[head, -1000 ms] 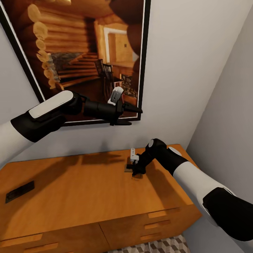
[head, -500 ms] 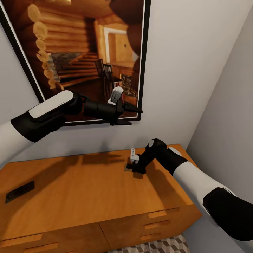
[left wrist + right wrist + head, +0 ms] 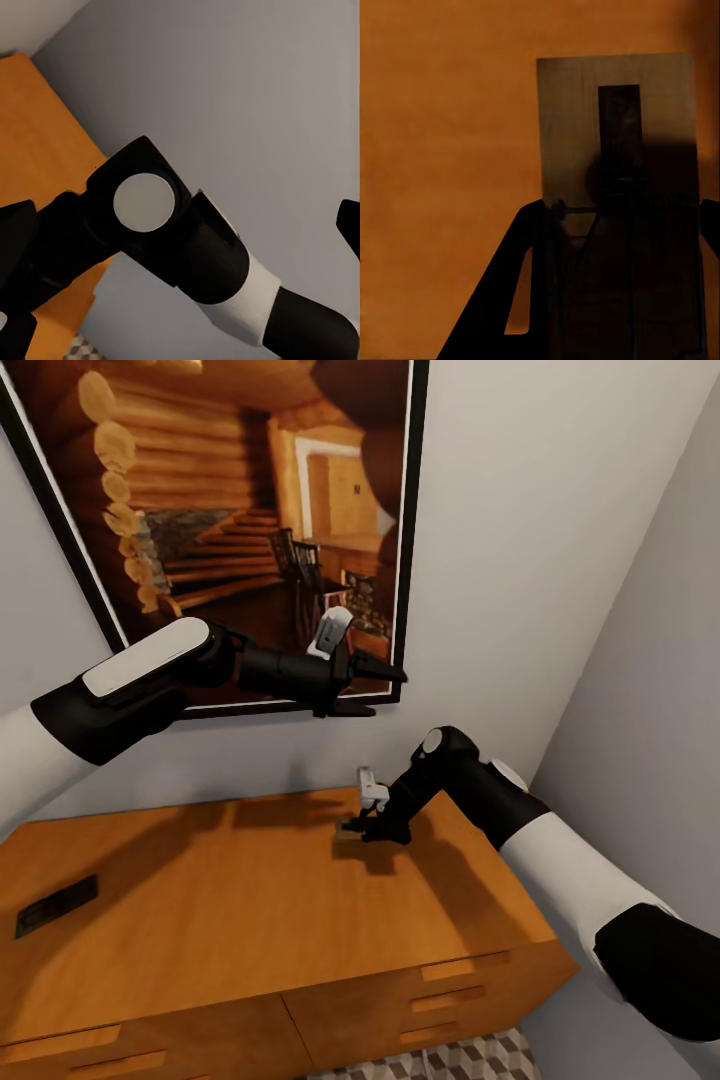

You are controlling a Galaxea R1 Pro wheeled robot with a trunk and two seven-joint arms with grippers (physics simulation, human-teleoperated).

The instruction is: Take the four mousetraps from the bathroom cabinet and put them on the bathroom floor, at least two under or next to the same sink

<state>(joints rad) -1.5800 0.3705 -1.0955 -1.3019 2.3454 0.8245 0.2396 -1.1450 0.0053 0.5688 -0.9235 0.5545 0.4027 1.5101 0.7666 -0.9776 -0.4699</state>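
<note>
A mousetrap (image 3: 349, 828), a small flat brown slab, is held just above the back right of the orange-brown cabinet (image 3: 250, 920), and my right gripper (image 3: 360, 826) is shut on it. In the right wrist view the mousetrap (image 3: 615, 135) sticks out from between the dark fingers (image 3: 521, 300), with the cabinet top behind it. A second mousetrap (image 3: 57, 905) lies flat at the cabinet top's left edge. My left gripper (image 3: 380, 690) hangs open and empty in front of the wall picture, well above the cabinet.
A large framed picture (image 3: 230, 510) of a log cabin interior hangs on the wall above the cabinet. A grey side wall (image 3: 650, 690) closes in on the right. Drawer fronts (image 3: 440, 990) and a strip of patterned floor (image 3: 450, 1060) show below.
My right gripper has risen and moved left with the mousetrap, lifting it off the cabinet top. The left arm has stayed still.
</note>
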